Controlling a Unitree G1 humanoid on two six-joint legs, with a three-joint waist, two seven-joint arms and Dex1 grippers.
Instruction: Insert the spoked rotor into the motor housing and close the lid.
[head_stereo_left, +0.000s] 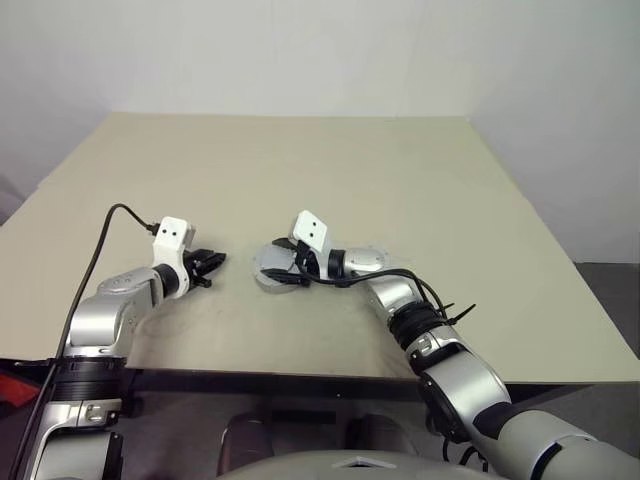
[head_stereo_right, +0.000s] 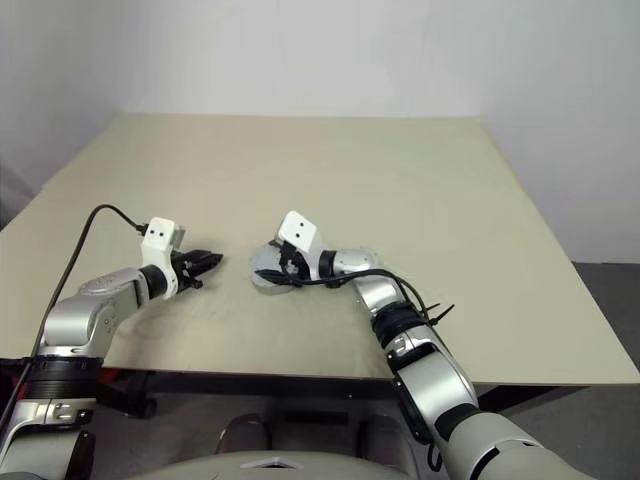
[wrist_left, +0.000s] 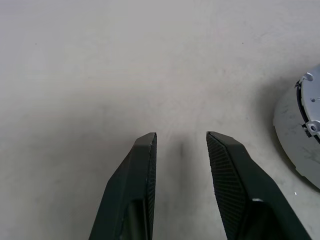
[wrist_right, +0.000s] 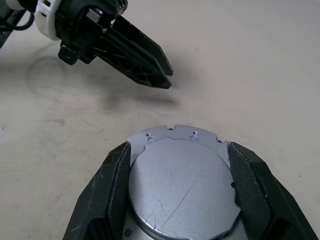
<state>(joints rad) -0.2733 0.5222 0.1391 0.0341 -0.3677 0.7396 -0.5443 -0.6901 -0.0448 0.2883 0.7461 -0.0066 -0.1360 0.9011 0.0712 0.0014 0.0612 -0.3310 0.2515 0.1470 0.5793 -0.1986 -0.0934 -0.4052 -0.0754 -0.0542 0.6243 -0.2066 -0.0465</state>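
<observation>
Right tool (wrist_right: 177, 192) clamped across the lid (wrist_right: 180, 187) on the surface (head_stereo_left: 400, 180); left tool (wrist_left: 181, 150), fingers apart, empty, just beside the lid.

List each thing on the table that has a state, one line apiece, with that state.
lid: lies flat on the motor housing, closed, between the right gripper's fingers.
motor housing: on the table under the lid, its rim showing.
right gripper: shut on the lid's sides.
left gripper: open, holding nothing, above bare table, apart from the housing.
</observation>
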